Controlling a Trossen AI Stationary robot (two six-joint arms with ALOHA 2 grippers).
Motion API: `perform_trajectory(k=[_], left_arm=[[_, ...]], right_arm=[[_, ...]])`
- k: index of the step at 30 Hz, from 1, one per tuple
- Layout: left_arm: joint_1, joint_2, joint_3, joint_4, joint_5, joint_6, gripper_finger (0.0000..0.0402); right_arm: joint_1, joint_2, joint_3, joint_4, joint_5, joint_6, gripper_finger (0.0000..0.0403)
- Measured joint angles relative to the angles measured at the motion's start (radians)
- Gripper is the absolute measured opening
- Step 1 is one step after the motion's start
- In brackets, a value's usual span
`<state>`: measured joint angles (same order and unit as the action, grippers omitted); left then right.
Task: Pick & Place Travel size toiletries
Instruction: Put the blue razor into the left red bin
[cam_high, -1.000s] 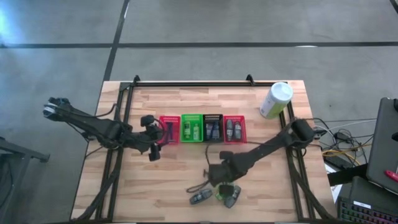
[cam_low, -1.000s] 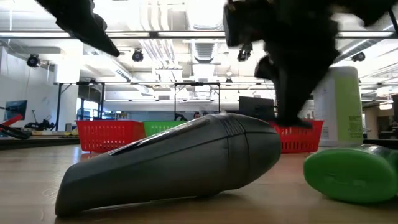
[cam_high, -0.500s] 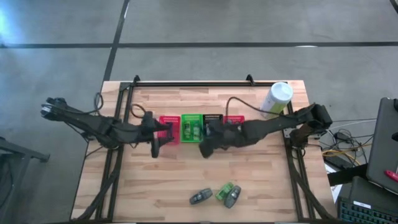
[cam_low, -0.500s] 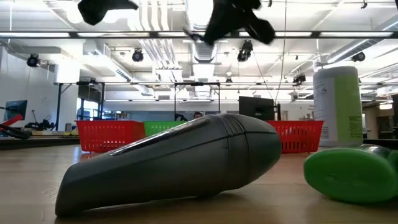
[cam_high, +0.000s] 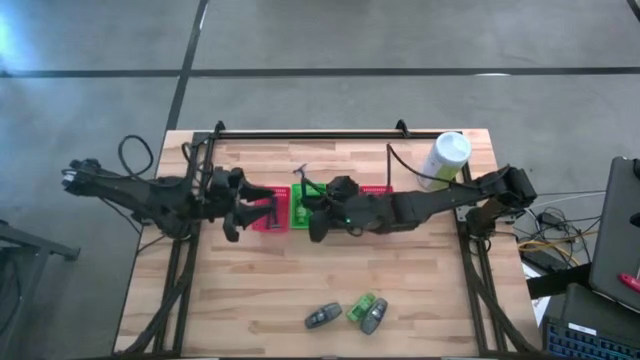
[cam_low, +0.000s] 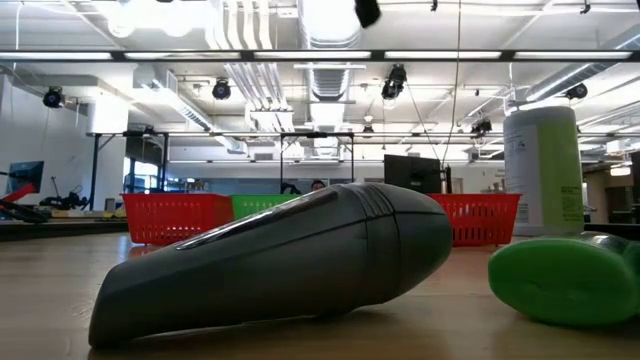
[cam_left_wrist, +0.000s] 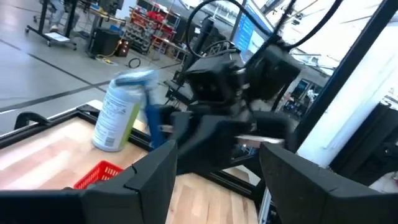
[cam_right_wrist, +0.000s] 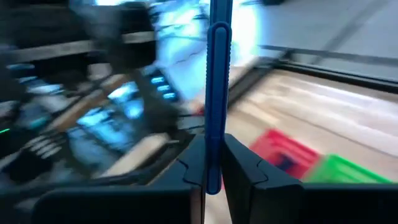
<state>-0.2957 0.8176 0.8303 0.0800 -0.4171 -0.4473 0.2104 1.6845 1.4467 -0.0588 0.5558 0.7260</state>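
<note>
Above the row of mesh baskets, the right pincer (cam_high: 312, 192) is clamped on a thin blue razor (cam_right_wrist: 214, 99), its two fingers (cam_right_wrist: 249, 171) pressed together against the handle so that the razor stands up between them. From the high view, this pincer hangs over the green basket (cam_high: 305, 206), with the red basket (cam_high: 270, 208) just beside it. The left pincer (cam_high: 237, 208) waits near the red basket with its fingers (cam_left_wrist: 152, 171) set well apart and nothing between them. Other toiletries lie near the front edge of the desk (cam_high: 250, 300): a grey oval mini bottle (cam_high: 321, 318), and just beside it a green packet (cam_high: 361, 306) touching another grey bottle (cam_high: 374, 317). A tall white-and-green canister (cam_high: 443, 160) stands upright at the far right corner of the desk.
</note>
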Motion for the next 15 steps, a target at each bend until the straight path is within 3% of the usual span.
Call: perform_trajectory(k=[9,15], left_arm=[[0.124,0.068,-0.001,0.032,0.241,-0.011,0.0234],[0.178,0.09,-0.001,0.038,0.255,0.092,0.0234]], right_arm=[[-0.001,0.0,0.0,0.096,-0.138,-0.067,0.0023],[0.001,-0.007,0.0,0.093,-0.172,-0.135,0.0024]])
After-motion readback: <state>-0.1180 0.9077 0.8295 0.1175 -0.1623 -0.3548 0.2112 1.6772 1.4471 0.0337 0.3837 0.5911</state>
